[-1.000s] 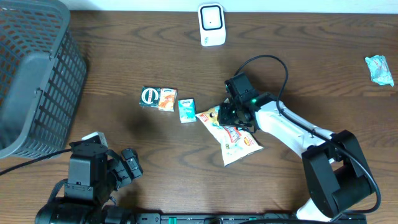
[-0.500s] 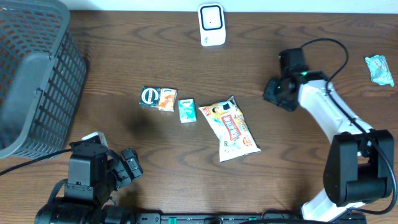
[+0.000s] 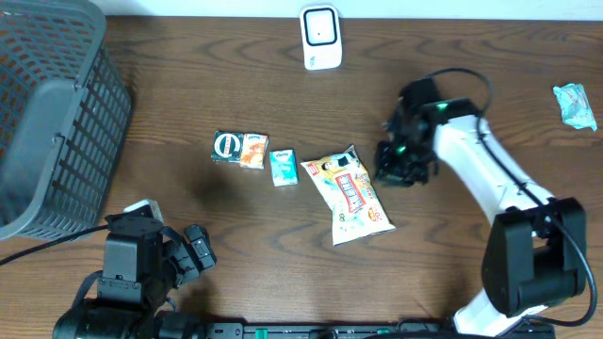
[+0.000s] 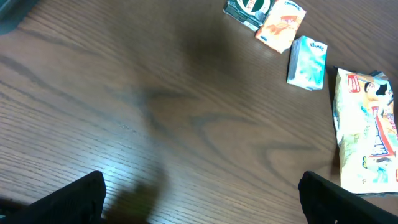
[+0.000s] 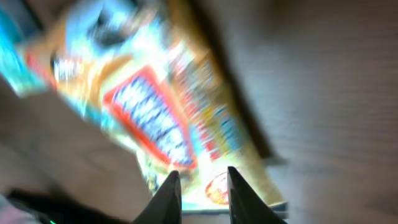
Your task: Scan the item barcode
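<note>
Your right gripper (image 3: 394, 169) hangs over the table (image 3: 490, 56) in the overhead view. The snack bag (image 3: 350, 196) lies flat just to its left, apart from the fingers. Further left of it sit a teal carton (image 3: 283, 167) and two small packs (image 3: 240, 149). The white scanner (image 3: 320, 36) stands beyond it at the far edge. Your left gripper (image 3: 193, 250) sits well apart, near the front edge.

From the left wrist you see that gripper's fingers (image 4: 68, 199) spread wide and empty, the snack bag ahead to their right.

From the right wrist, badly blurred, the fingers (image 5: 169, 198) stand a narrow gap apart with nothing between them, the snack bag just beyond their tips.
</note>
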### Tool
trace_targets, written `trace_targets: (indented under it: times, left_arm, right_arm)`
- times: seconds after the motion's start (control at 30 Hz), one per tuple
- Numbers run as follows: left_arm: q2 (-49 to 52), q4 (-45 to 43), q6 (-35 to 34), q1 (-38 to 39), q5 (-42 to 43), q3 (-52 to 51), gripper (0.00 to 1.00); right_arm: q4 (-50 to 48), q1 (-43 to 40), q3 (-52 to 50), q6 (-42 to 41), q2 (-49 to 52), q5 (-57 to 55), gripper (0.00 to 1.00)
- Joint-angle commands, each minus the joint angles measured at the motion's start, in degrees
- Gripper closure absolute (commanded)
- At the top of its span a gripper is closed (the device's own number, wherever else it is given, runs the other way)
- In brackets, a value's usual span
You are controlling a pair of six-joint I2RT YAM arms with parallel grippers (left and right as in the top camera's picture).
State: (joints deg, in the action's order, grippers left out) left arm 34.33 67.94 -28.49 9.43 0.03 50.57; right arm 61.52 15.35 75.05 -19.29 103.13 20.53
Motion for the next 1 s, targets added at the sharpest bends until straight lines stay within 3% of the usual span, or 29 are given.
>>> trace_targets:
  times: [0.0, 0.17, 0.47, 0.7, 0.83, 0.97]
  left_arm:
    - [-0.22, 0.13, 0.11, -0.13, -0.52, -0.11, 0.02]
    - [-0.22, 0.13, 0.11, -0.13, -0.52, -0.11, 0.02]
    - [-0.22, 0.15, 0.11, -0.13, -0.52, -0.11, 0.02]
    - [-0.22, 0.13, 0.11, -0.13, -0.52, -0.11, 0.02]
    - [-0.22, 0.15, 0.11, -0.13, -0.52, -0.11, 0.02]
    - [-0.22, 0.15, 0.11, -0.13, -0.52, -0.11, 0.02]
  right_arm:
    - [0.24, 5.70, -0.94, 2.40, 0.50, -6.62, 0.79]
    - [-5.92, 11.52, -5.73, -4.68, 0.61, -12.09, 0.71]
    - [-20.70, 14.29, -14.69, -11.19, 0.70, -13.44, 0.73]
    - [-23.12, 10.73, -16.35, -21.16, 0.70, -21.77, 0.76]
    - [-24.76, 6.43, -16.35, -22.86, 0.70, -21.70, 0.85]
    - [-25.16, 1.68, -16.17, -25.00, 0.66, -19.89, 0.82]
